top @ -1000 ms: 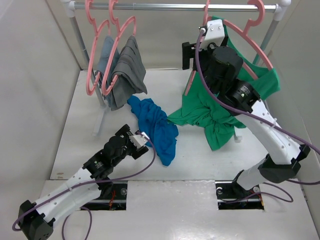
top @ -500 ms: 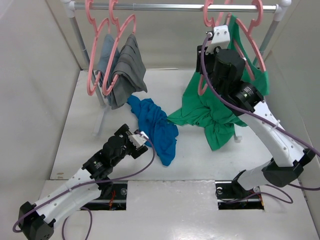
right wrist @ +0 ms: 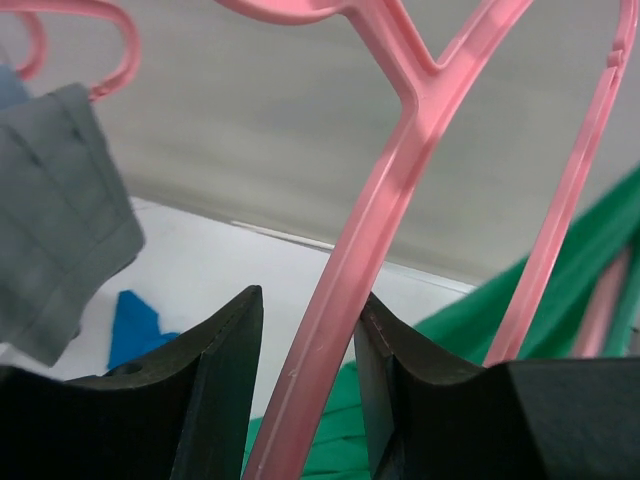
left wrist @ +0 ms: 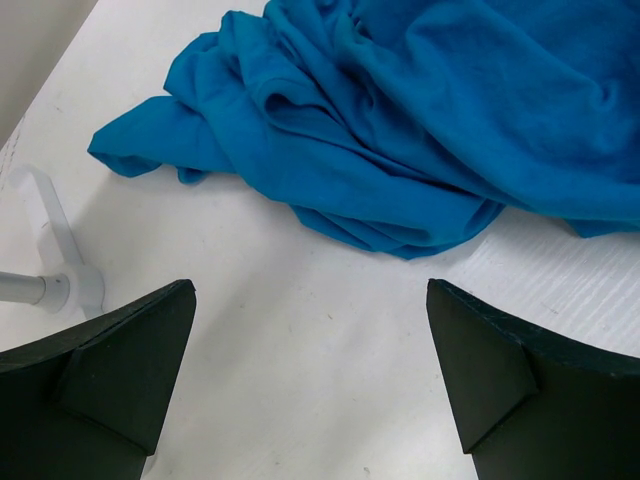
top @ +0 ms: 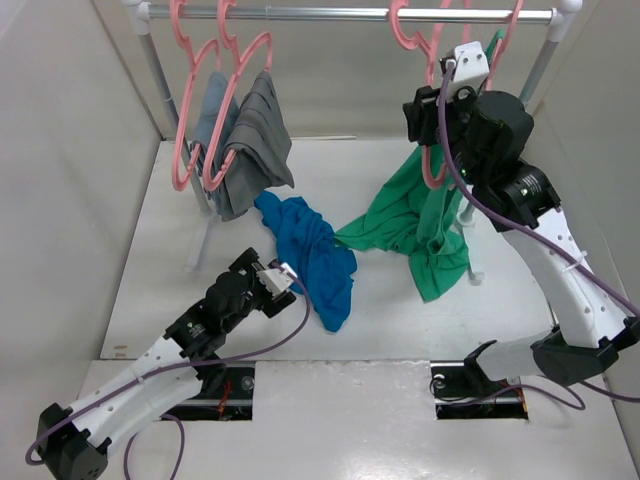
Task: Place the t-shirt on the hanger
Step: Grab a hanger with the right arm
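Note:
The bright blue t-shirt [top: 310, 250] lies crumpled on the white table, left of centre. It fills the top of the left wrist view [left wrist: 430, 110]. My left gripper [top: 285, 278] is open and empty just in front of it, low over bare table [left wrist: 310, 285]. My right gripper [top: 428, 128] is up near the rail, shut on a side bar of the empty pink hanger [top: 432, 165]. In the right wrist view the bar [right wrist: 340, 280] runs between the fingers of the right gripper [right wrist: 310, 295]. The hanger's hook [top: 400, 25] is on the rail.
The green top [top: 420, 220] hangs on a second pink hanger [top: 510, 20] right behind my right gripper, its hem on the table. Grey garments [top: 250, 140] hang on pink hangers at the rail's [top: 330, 13] left end. A rack foot [left wrist: 70, 285] stands by my left fingers.
My right gripper has moved right and slightly down along the rail and shut on the hanger. The green top has swung to hang narrower and straighter. The left arm has not moved.

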### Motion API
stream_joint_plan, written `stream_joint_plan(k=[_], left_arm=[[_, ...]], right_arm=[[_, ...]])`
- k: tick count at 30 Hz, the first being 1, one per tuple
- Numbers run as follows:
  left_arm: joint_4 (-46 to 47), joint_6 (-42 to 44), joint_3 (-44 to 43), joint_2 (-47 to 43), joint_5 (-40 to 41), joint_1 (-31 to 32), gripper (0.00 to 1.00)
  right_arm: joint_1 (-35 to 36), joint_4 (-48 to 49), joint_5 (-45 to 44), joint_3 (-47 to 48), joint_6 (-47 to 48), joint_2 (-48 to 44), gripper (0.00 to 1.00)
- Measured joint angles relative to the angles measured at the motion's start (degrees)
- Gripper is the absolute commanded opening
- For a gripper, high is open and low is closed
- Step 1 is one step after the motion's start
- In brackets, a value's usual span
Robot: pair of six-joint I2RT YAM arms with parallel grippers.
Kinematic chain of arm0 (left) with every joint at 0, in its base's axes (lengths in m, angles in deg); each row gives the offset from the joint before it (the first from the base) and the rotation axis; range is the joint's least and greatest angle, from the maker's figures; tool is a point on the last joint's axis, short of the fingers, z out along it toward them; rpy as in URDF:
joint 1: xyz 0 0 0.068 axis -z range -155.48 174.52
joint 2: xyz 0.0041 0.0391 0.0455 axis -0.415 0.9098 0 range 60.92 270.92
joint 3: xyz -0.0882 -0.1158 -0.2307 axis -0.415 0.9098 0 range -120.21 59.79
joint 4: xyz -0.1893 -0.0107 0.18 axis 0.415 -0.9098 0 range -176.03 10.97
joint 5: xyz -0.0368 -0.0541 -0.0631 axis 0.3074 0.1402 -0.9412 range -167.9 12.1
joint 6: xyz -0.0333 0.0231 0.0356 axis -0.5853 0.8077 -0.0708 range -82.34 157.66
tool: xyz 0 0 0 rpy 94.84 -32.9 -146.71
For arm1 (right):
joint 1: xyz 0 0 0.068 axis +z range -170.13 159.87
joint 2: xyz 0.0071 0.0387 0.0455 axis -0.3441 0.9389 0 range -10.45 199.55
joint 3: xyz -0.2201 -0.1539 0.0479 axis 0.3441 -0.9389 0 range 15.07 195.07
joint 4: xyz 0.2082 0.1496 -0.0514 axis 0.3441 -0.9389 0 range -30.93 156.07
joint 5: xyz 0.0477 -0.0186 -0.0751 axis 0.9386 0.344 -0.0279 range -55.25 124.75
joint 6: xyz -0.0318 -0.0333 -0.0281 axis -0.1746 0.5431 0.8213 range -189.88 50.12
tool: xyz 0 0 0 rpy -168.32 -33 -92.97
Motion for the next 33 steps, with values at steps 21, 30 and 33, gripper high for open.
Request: stream_joint_plan(k=[21,30,33], left_arm=[[0.02,4.07,-0.74,-2.56,-1.55,0.00,1.00],[5.88,11.37,-12.72,-2.19,-10.64,-0.07,1.00],[8.81,11.98,-18.29,1.40,-14.08,-0.07,1.00]], right_arm=[[-5.53,10.49,51.06,-9.38,-3.39,-3.15,0.00],[-6.99,9.88,61.51,-32.52,-4.17,-17.18,0.00],[-7.04,9.49,62.66,-39.60,-4.13,-20.09,0.00]])
